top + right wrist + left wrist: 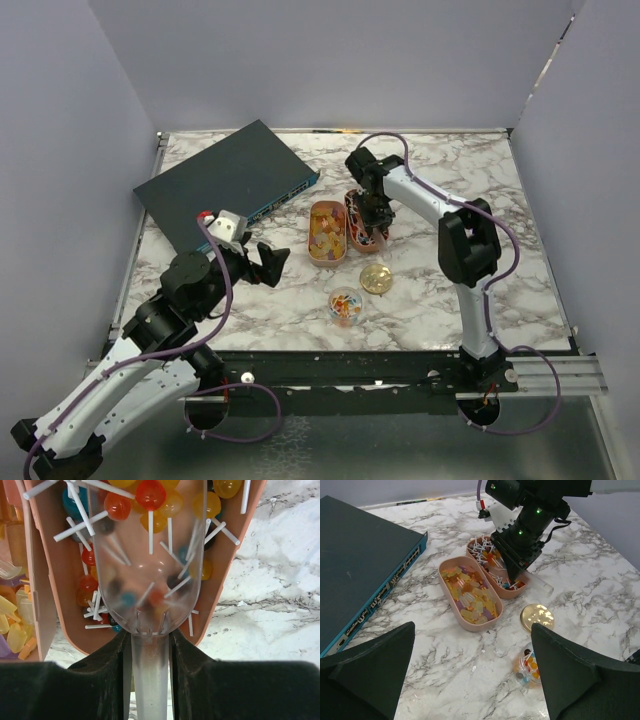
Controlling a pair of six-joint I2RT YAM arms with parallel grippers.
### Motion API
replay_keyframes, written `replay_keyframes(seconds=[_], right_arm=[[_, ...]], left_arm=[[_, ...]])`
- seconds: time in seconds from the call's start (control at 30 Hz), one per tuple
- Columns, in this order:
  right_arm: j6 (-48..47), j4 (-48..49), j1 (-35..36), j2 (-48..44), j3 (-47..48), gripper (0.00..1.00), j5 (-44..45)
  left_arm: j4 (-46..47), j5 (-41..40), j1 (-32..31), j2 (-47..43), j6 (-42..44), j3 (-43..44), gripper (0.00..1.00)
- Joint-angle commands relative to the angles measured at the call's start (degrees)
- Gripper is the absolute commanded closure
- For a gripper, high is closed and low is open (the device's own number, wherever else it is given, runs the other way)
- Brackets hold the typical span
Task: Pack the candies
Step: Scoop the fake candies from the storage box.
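Enclosing veined marble tabletop [450,290], candies [328,232] mid-surface: lilac walls [330,60].

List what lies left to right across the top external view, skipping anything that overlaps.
Dark network switch → left gripper → peach tray of yellow candies → gold lid

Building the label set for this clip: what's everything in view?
switch: 1, dark teal, table back left
left tray: 1, peach, centre
right tray: 1, peach, beside left tray
candies: many, yellow-orange, in left tray
lollipops: many, mixed colours, white sticks, in right tray
jar: 1, clear, some candies inside, nearer than trays
lid: 1, gold, beside jar
scoop: 1, clear, over right tray
left gripper: open, empty
right gripper: shut on scoop
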Motion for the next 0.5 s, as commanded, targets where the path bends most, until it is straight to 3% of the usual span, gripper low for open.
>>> replay_keyframes(seconds=[0.0,0.47], right_arm=[[-0.89,2.23,-0.38,-1.92,-3.04,1.00,0.90],[-2.27,7.45,-0.33,-11.10,-11.87,1.00,0.76]], left_arm=[[-0.09,-1.36,-0.30,0.47,0.38,-0.72,0.01],[-0.09,-2.27,-0.19,1.53,0.58,-0.78,0.01]])
